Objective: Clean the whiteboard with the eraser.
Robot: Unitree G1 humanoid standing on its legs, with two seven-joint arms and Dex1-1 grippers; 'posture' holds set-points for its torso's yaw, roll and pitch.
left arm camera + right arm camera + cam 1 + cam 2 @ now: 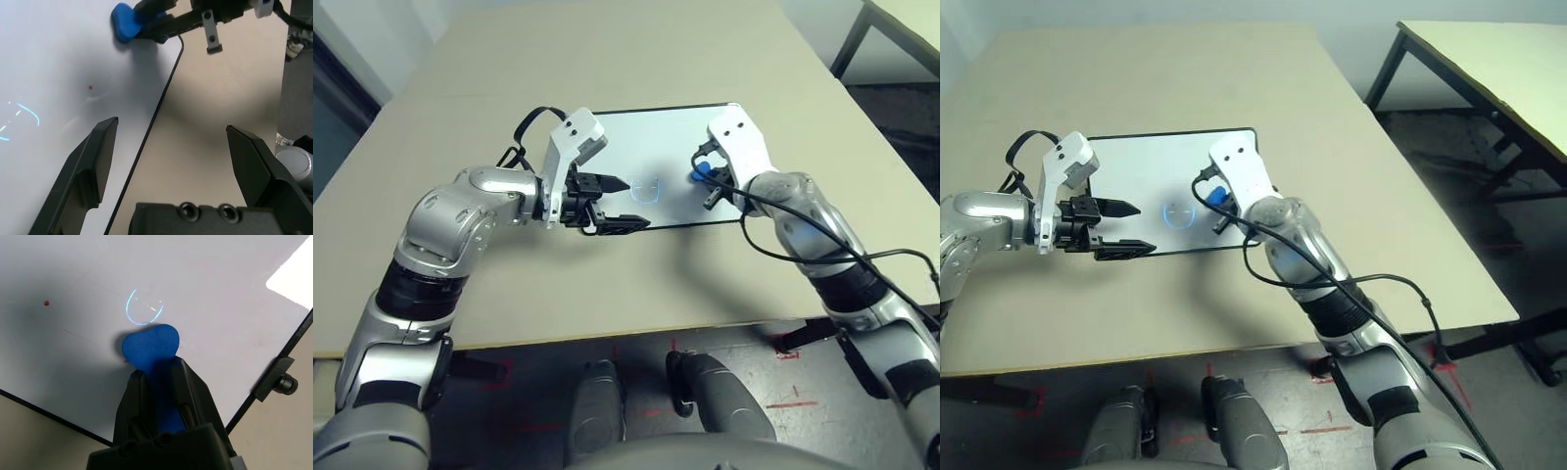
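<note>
The blue eraser (pixel 150 347), its rounded end and narrow waist plain in the right wrist view, is over the whiteboard (pixel 220 298), gripped between the right gripper's (pixel 155 363) black fingers. That view also shows a ribbed black knob (pixel 287 384) on the thin frame, a blue curved line (pixel 128 308) and a red dot (pixel 46 303). The left gripper (pixel 172 126) hangs open over the board's edge. The eye views add the smooth beige table (pixel 607 294) beneath.

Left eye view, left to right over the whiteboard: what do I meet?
Left gripper, open → blue reflection → eraser, held in the right gripper.
</note>
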